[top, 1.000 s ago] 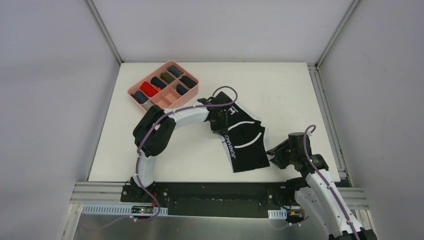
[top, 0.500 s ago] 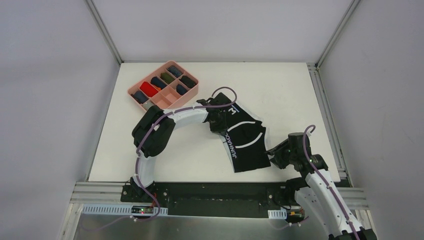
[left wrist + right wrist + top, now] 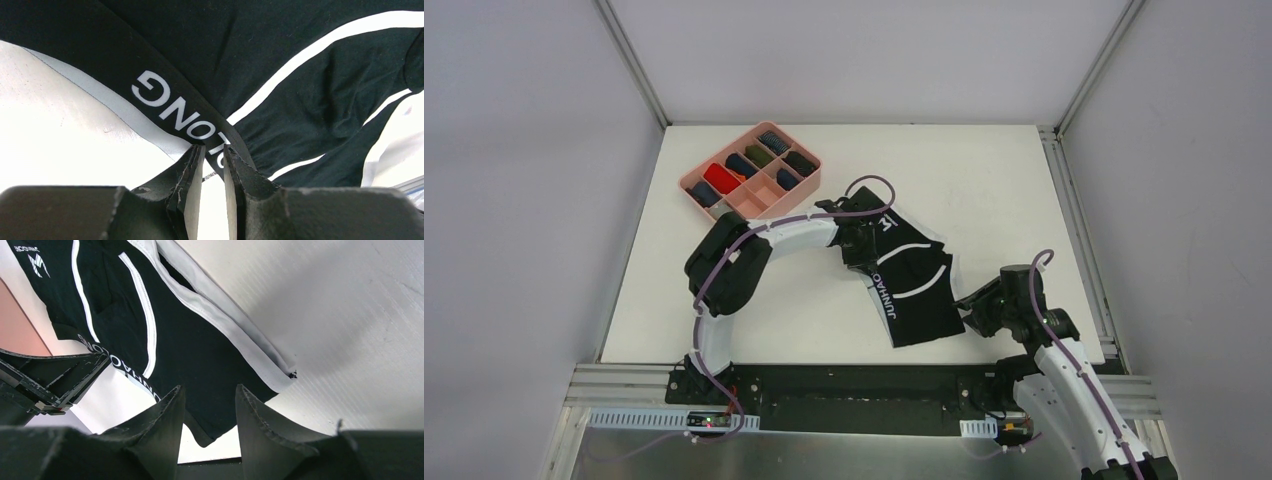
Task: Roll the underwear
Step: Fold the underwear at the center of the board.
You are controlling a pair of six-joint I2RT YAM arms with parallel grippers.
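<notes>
The black underwear (image 3: 919,290) with white seams and white waistband lettering lies spread on the white table, right of centre. My left gripper (image 3: 867,262) sits at its left edge. In the left wrist view (image 3: 212,149) its jaws stand almost together, with the lettered waistband (image 3: 165,102) between the tips. My right gripper (image 3: 969,318) is open at the cloth's near right corner. In the right wrist view (image 3: 207,390) its jaws stand on either side of that corner of the underwear (image 3: 180,345) without closing on it.
A pink compartment tray (image 3: 692,192) holding several rolled items stands at the back left of the table. Metal rails (image 3: 1074,200) border the right side, and a black strip (image 3: 844,385) runs along the near edge by the arm bases.
The left gripper has drawn slightly nearer and left, and the far end of the underwear has shifted with it. The right gripper has stayed at the near corner.
</notes>
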